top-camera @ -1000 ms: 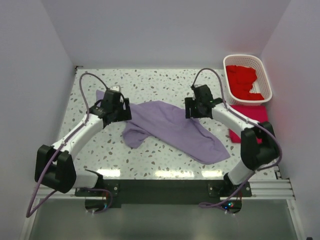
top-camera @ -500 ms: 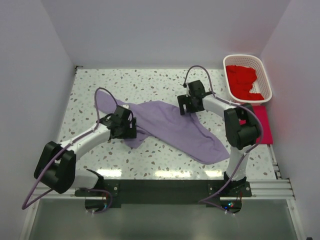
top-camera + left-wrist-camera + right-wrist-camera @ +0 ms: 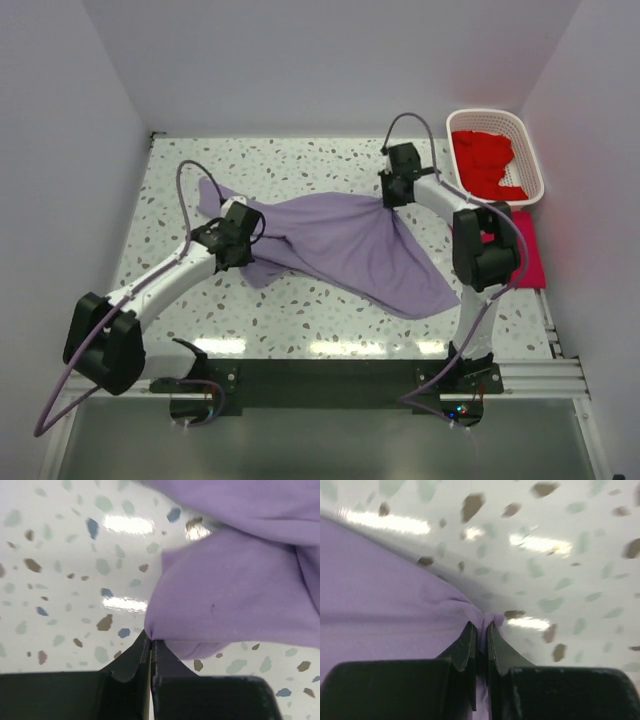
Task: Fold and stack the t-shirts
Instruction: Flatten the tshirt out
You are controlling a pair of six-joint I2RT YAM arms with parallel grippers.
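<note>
The left arm (image 3: 165,275) reaches from its base forward and toward the middle, low over the speckled tabletop (image 3: 300,165). Its left tool (image 3: 150,639) is pressed together on a pinched edge of the lavender t-shirt (image 3: 340,245), which lies wrinkled across the middle. The right arm (image 3: 480,250) rises from its base, bends at a high elbow and stretches to the far edge of the same shirt, where the right tool (image 3: 481,627) is clamped on a small bunch of fabric. Further right, a crimson-pink t-shirt (image 3: 528,250) lies flat, partly behind this arm, and the red t-shirts (image 3: 485,160) are in the white basket (image 3: 492,113) at the far corner.
</note>
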